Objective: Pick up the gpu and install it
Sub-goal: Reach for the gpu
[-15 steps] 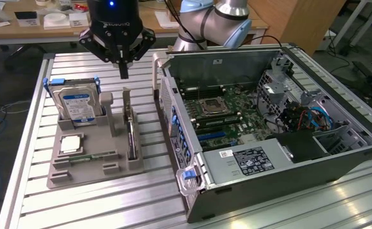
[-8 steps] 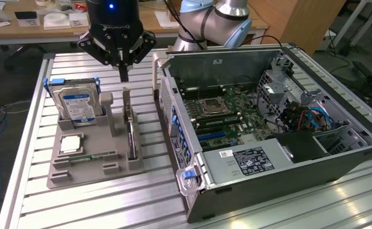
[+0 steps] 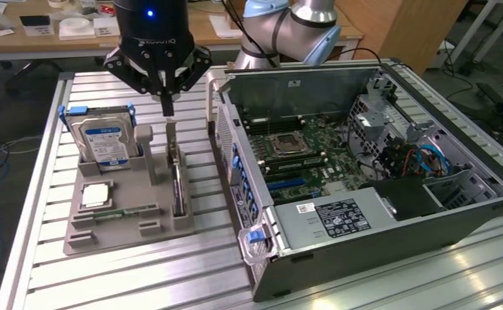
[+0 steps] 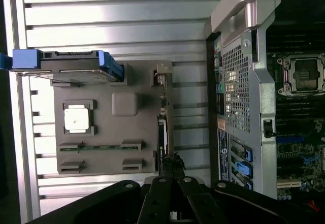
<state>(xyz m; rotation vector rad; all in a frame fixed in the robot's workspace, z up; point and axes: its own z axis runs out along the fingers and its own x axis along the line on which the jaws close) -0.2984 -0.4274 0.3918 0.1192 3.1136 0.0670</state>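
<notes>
The gpu (image 3: 177, 184) is a thin dark card standing on edge in a slot along one side of the grey holder tray (image 3: 126, 223), its silver bracket (image 3: 171, 139) pointing up. My gripper (image 3: 166, 110) hangs just above that bracket, fingers shut together with nothing between them. In the wrist view the gpu (image 4: 161, 132) shows edge-on, and the tip of my gripper (image 4: 167, 162) sits over one end of it. The open computer case (image 3: 458, 213) lies beside the tray at the exterior view's right, its motherboard (image 3: 307, 145) exposed.
In the tray stand a hard drive (image 3: 104, 139) in a blue caddy, a processor (image 3: 96, 194) and a memory stick (image 3: 117, 212). The case wall (image 3: 234, 148) rises close to the card. The slatted metal table (image 3: 104, 278) carries everything. Desks with clutter stand behind.
</notes>
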